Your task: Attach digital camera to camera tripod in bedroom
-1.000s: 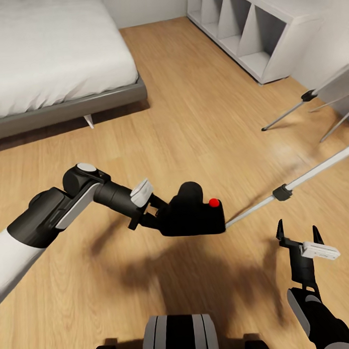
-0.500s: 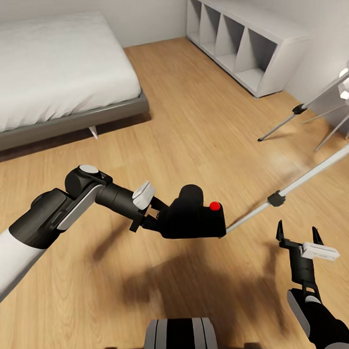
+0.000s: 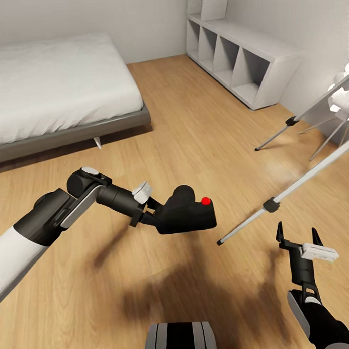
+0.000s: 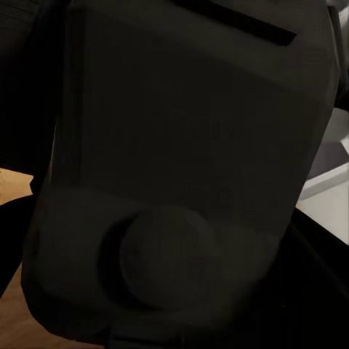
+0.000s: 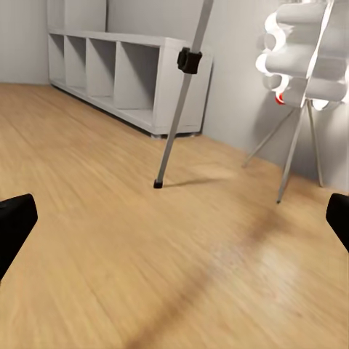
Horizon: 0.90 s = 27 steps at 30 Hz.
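Black digital camera (image 3: 187,214) pinched in left gripper (image 3: 152,215), held above light wood floor (image 3: 193,128) near scene centre; red round button (image 3: 205,199) facing up on its right end. Seen through left wrist view as dark camera body (image 4: 182,174) pressed close against lens, round knob-like bump on it; fingers not distinguishable there.

Right gripper (image 3: 299,236) at near right, fingers spread, nothing between them. Black fingertips (image 5: 14,225) at both edges of right wrist view, wide apart, floor visible between.

Silver leg of camera tripod (image 3: 286,190) slanting from far right down to black foot on floor, just right of camera and apart from it. Black joint clamp (image 3: 269,205) partway along leg. Another, farther tripod leg in right wrist view (image 5: 182,94), foot planted on floor, clamp near upper part. Tripod head out of frame; cannot tell its orientation.

White petal-shaped lamp (image 5: 305,51) on thin legs at far right, beyond tripod leg, next to white wall. Small red spot on its lower part.

White cube shelves (image 3: 241,61) along far right wall. Grey-framed bed (image 3: 56,98) with white mattress at far left. Robot base (image 3: 180,338) at near centre edge.
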{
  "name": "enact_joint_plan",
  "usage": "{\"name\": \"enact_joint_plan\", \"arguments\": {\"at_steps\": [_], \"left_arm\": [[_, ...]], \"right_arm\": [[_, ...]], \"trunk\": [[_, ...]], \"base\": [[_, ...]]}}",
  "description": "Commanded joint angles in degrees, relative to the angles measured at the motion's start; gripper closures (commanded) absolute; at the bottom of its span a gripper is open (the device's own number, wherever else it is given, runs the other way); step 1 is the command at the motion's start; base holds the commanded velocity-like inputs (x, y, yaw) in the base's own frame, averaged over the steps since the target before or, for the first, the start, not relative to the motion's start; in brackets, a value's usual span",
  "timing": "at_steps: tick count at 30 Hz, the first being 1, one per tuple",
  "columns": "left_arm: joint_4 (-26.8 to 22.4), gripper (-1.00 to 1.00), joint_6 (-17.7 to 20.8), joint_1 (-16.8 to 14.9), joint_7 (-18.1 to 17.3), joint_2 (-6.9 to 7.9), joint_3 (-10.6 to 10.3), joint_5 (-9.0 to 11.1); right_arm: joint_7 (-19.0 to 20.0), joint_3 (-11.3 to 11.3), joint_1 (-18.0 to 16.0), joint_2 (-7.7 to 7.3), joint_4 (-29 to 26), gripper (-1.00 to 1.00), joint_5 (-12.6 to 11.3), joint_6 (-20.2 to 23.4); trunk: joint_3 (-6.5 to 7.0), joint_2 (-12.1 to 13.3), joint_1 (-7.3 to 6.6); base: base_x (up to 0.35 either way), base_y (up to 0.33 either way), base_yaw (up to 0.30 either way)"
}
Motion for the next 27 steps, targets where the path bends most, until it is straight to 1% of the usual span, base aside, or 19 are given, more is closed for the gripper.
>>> {"name": "enact_joint_plan", "arguments": {"at_steps": [1,8,16,17,19,24,27], "left_arm": [[0.12,1.0,0.43,-0.07,0.06,0.06,-0.09,0.39],[0.25,1.0,0.39,-0.06,-0.01,0.16,-0.05,0.39],[0.8,1.0,0.38,-0.08,-0.08,0.68,0.05,0.4],[0.84,1.0,0.38,-0.06,-0.09,1.17,0.11,0.4],[0.88,1.0,0.41,-0.07,-0.06,1.4,0.15,0.4],[1.04,1.0,0.45,-0.05,-0.03,1.57,0.2,0.4],[1.13,1.0,0.46,-0.06,-0.02,1.58,0.22,0.4]], "right_arm": [[-0.05,0.12,-0.02,-0.08,0.2,-1.0,-0.18,-0.13],[0.12,0.09,-0.02,-0.67,0.36,-1.0,-0.1,0.05],[0.5,0.26,0.01,-1.18,1.45,-1.0,0.03,0.12],[0.59,0.27,0.05,-1.5,4.32,-1.0,0.09,0.14],[0.67,0.26,0.06,-1.73,7.31,-1.0,0.15,0.13],[0.83,0.29,0.07,-2.27,11.99,-1.0,0.29,0.12],[1.59,0.29,0.07,-2.44,14.68,-1.0,0.36,0.12]], "trunk": [[0.19,0.0,-0.03],[1.74,0.1,-0.21],[3.52,0.2,-0.42],[3.74,0.22,-0.45],[4.18,0.24,-0.5],[5.29,0.31,-0.63],[5.95,0.35,-0.7]], "base": [[0.0,0.0,0.0],[0.0,0.0,0.0],[0.0,0.0,0.0],[0.0,0.0,0.0],[0.0,0.0,0.0],[0.0,0.0,0.0],[0.0,0.0,0.0]]}}
